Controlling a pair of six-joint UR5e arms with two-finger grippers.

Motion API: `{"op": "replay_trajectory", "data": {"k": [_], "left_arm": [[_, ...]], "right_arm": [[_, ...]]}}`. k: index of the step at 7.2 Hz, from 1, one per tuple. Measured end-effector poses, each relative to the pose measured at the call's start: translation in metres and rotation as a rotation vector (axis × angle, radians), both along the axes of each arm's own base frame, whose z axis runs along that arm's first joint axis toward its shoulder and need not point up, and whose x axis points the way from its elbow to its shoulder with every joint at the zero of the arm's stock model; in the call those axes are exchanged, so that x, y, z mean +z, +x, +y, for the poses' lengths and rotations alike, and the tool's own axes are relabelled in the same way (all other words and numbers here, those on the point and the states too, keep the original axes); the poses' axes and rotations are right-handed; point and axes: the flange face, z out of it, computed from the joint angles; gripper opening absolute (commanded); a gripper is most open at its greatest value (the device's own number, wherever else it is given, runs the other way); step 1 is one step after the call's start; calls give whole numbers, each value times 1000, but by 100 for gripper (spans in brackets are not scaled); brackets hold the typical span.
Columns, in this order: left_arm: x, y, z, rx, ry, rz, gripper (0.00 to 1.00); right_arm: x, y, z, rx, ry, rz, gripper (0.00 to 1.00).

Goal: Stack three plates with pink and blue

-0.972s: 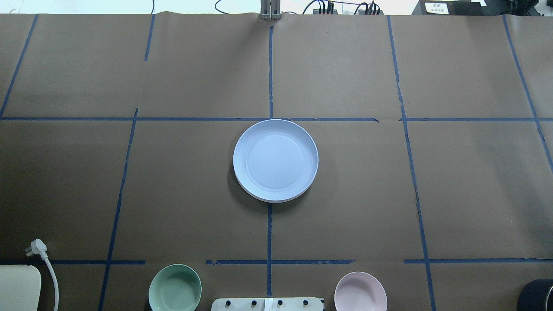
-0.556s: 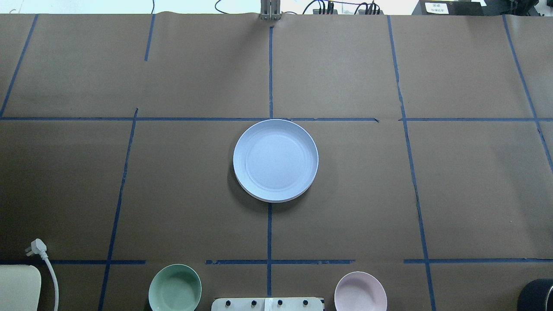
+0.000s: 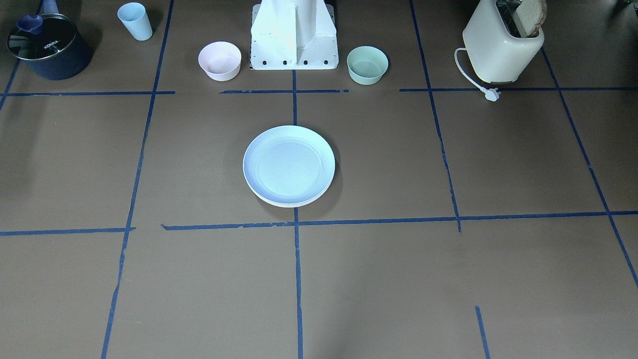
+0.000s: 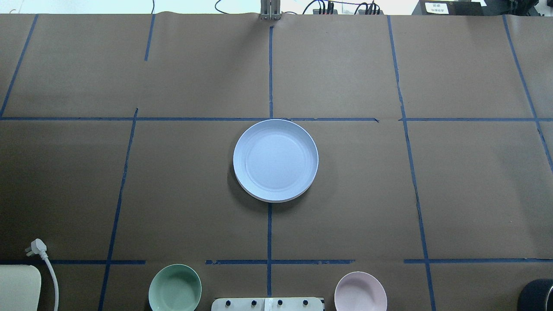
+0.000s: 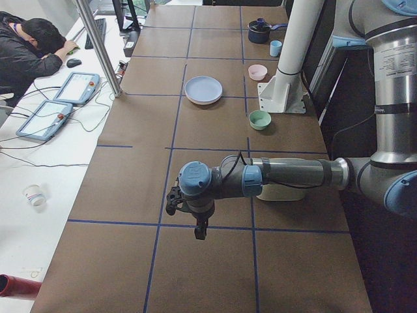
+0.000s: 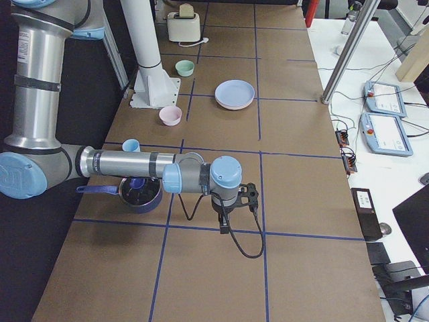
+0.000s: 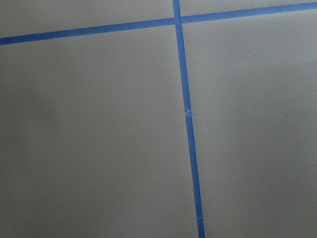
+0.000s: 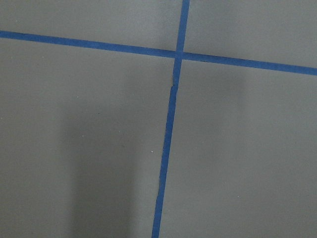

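Observation:
A light blue plate (image 4: pixel 275 159) lies face up at the middle of the table, on top of a stack. It also shows in the front view (image 3: pixel 289 163). A cream-white plate rim (image 3: pixel 291 204) shows just under it. I cannot make out a pink plate in the stack. My left gripper (image 5: pixel 201 231) hangs over bare table far to the stack's left, seen only in the left side view. My right gripper (image 6: pixel 222 227) hangs over bare table far to the right, seen only in the right side view. I cannot tell whether either is open or shut. Both wrist views show only paper and blue tape.
A small mint-green bowl (image 4: pixel 175 288) and a small pink bowl (image 4: pixel 360 292) flank the robot base (image 3: pixel 294 35). A toaster (image 3: pixel 502 45) with its loose plug (image 3: pixel 492 93), a dark pot (image 3: pixel 47 46) and a blue cup (image 3: pixel 135 21) stand along the robot's edge.

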Motion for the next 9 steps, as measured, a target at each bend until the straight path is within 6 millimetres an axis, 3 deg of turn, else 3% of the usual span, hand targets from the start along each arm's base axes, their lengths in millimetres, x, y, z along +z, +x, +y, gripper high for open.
{"op": "replay_trajectory", "data": {"k": [5, 9], "left_arm": [[5, 0, 8, -1, -14, 1, 100], [-1, 1, 4, 0, 1, 1, 100]], "right_arm": [[1, 0, 1, 1, -5, -3, 100], [-2, -1, 0, -1, 2, -4, 100]]}}
